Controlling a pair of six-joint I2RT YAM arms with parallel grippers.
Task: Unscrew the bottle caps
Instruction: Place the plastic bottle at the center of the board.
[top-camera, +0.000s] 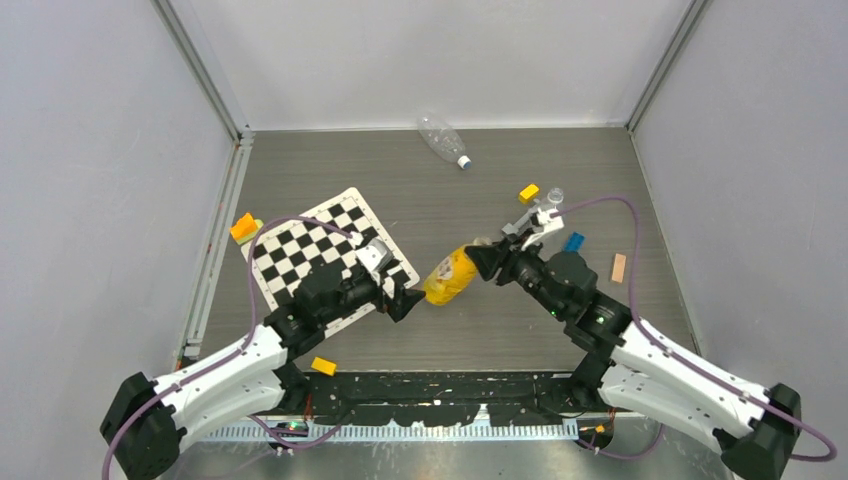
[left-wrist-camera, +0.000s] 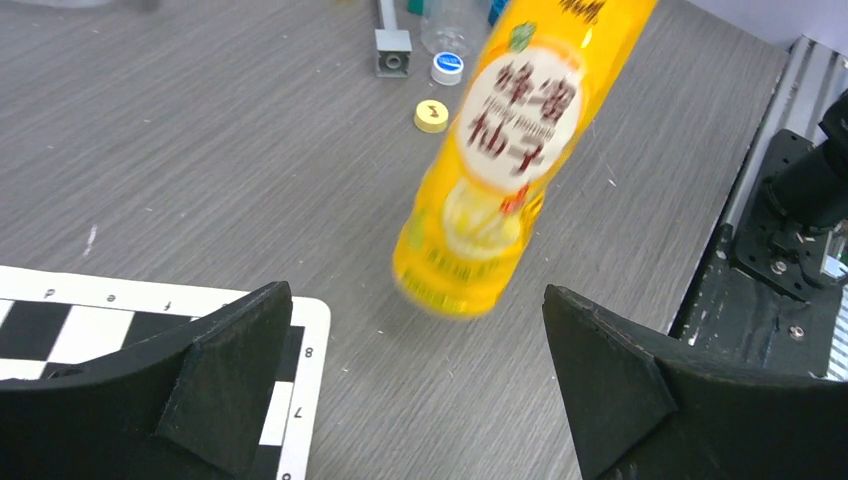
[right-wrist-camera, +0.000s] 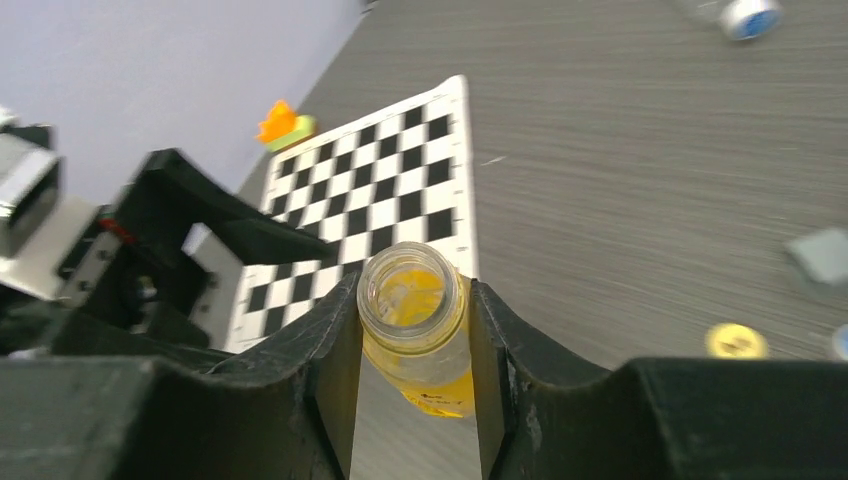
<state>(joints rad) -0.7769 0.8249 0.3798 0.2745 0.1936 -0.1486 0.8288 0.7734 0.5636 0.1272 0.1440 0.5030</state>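
The yellow-orange bottle (top-camera: 450, 277) hangs tilted over the table between both arms, blurred in the left wrist view (left-wrist-camera: 500, 150). My right gripper (right-wrist-camera: 415, 290) is shut on its neck (right-wrist-camera: 412, 300); the mouth is open, with no cap on it. My left gripper (left-wrist-camera: 416, 295) stands wide open just below the bottle's base, touching nothing. A loose yellow cap (left-wrist-camera: 431, 116) and a white-and-blue cap (left-wrist-camera: 447, 67) lie on the table beyond. A clear crinkled bottle (top-camera: 443, 138) lies at the back, its pale blue cap (top-camera: 464, 162) on.
A checkerboard mat (top-camera: 330, 250) lies left of centre under the left arm. A grey block (left-wrist-camera: 393, 52), a yellow block (top-camera: 529, 193), a blue block (top-camera: 574, 241) and a wooden piece (top-camera: 619, 267) sit at the right. An orange block (top-camera: 244, 227) lies left.
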